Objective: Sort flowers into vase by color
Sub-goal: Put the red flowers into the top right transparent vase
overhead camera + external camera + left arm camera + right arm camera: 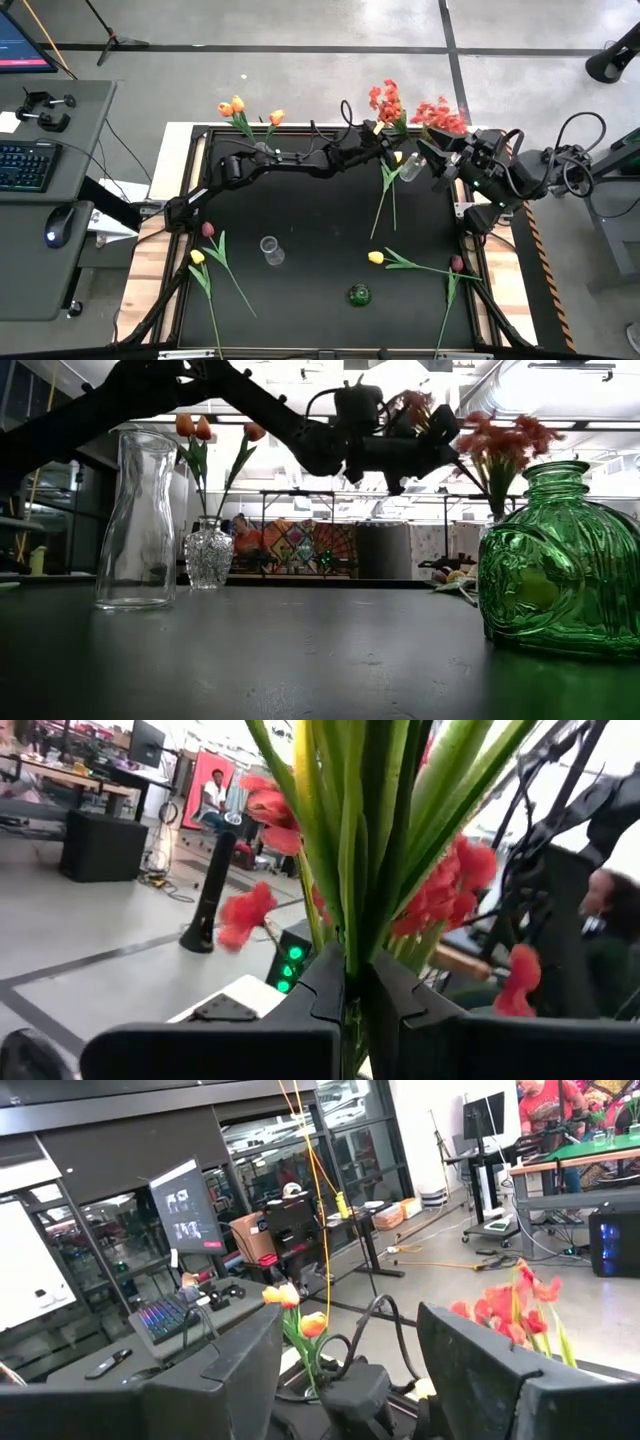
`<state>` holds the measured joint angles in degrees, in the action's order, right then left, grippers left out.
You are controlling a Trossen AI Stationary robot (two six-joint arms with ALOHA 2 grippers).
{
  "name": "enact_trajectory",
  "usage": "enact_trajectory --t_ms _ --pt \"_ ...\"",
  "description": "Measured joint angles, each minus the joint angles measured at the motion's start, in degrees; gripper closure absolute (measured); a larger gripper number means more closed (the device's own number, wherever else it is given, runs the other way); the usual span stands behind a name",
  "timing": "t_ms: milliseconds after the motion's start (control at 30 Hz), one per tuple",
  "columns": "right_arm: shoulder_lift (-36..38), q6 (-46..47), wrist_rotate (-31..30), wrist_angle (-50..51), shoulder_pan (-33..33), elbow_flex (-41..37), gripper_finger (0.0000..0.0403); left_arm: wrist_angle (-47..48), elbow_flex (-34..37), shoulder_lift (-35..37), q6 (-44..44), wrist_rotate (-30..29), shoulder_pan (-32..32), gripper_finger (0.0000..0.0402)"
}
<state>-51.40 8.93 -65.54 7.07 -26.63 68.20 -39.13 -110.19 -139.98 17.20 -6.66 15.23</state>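
Overhead, the black table (pixel 320 230) serves as landmark. At its far edge the left gripper (pixel 378 131) is clamped on the stems of a red-orange blossom spray (pixel 385 100). Beside it, at the far right corner, the right gripper (pixel 432 160) is empty, fingers apart. No writing is readable.
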Motion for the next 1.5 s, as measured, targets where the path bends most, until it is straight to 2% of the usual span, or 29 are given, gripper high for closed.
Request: enact_trajectory --t_ms 367,733,1267,1500 --pt "-0.04 0.04 0.00 -0.09 0.00 0.00 0.0181 2.90 0.00 0.07 -4.45 -1.41 0.11 0.0401" --pt "-0.04 0.02 0.86 -0.08 0.00 0.00 0.0181 4.49 0.12 0.80 -3.03 3.74 0.04 0.0401" --pt "-0.02 -0.33 1.93 -0.07 0.00 -0.01 0.0181 8.88 0.11 4.10 -3.81 5.67 3.01 0.0401" --pt "-0.02 -0.02 3.31 0.77 0.00 -0.01 0.0181 12.69 0.14 4.86 -3.64 11.00 3.33 0.0401"
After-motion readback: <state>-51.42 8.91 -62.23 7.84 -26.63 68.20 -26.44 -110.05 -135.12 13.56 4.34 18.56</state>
